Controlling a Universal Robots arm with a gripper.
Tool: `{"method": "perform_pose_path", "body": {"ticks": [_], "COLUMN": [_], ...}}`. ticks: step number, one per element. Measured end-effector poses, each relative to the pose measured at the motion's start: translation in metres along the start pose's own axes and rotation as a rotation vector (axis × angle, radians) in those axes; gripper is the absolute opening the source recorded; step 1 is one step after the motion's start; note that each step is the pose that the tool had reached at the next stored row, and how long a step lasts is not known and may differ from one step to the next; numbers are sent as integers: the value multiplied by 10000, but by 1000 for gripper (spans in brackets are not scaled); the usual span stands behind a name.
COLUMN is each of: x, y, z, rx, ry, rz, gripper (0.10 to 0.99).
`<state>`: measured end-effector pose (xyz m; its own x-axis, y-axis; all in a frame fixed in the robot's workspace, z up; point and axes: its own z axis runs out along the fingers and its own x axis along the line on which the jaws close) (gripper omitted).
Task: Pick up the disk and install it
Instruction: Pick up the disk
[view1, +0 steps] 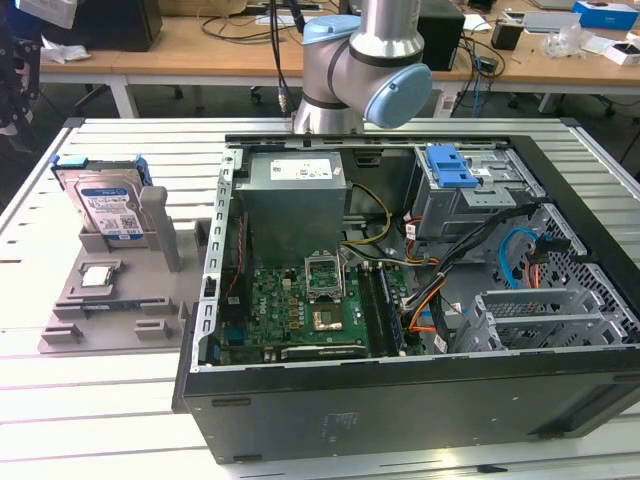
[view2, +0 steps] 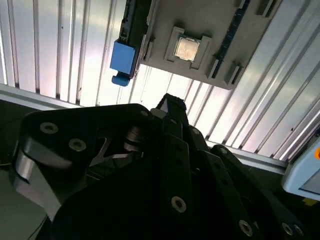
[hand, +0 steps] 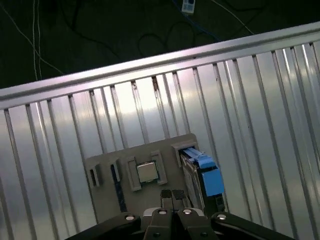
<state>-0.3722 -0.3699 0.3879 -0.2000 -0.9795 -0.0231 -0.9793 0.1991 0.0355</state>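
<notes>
Looking down through the first wrist view, I saw the tool (hand: 172, 196) hanging well above the grey holder (hand: 105, 200), its fingertips drawn together with nothing between them. The disk (view1: 105, 205) stood on edge in that holder, near the small square chip (view1: 97, 276). The holder sat on the tabletop (view1: 60, 400), to the exterior view's left of the open computer case (view1: 400, 410).
</notes>
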Motion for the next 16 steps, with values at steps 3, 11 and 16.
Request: {"method": "perform_pose_path", "body": {"ticks": [3, 11, 16], "x": [0, 0, 0], "y": [0, 0, 0], "z": [1, 0, 0], "rx": [-13, -30, -30], "ry": [20, 47, 47], "rz": [-577, -1318, -1318], "gripper": [106, 106, 294]}}
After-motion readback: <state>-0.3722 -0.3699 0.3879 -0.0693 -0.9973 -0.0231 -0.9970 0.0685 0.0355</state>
